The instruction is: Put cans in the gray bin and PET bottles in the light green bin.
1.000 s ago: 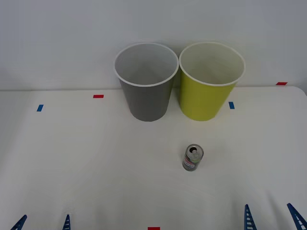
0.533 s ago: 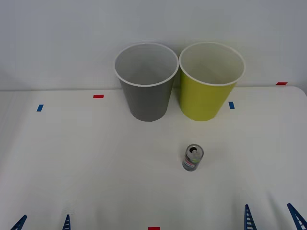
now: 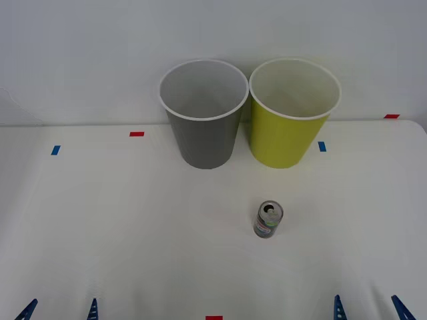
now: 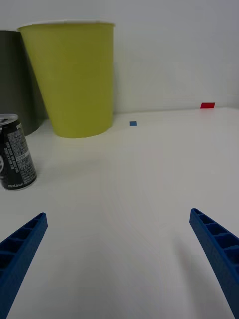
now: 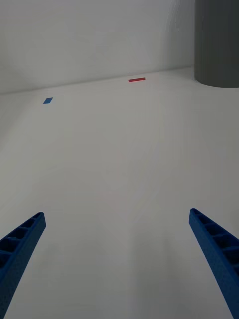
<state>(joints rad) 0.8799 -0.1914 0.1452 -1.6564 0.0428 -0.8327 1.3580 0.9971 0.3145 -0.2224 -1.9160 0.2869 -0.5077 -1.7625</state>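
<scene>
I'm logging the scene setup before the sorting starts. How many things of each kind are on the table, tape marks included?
Cans: 1, the can, upright.
Bins: 2, the gray bin and the light green bin, side by side.
Red tape marks: 3.
Blue tape marks: 2.
Total: 8.

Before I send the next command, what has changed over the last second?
The right gripper, open at the table's near edge, shifted slightly toward the robot's left and lower in the front view. The left gripper stayed open and parked. The can, gray bin and light green bin have not moved.
</scene>
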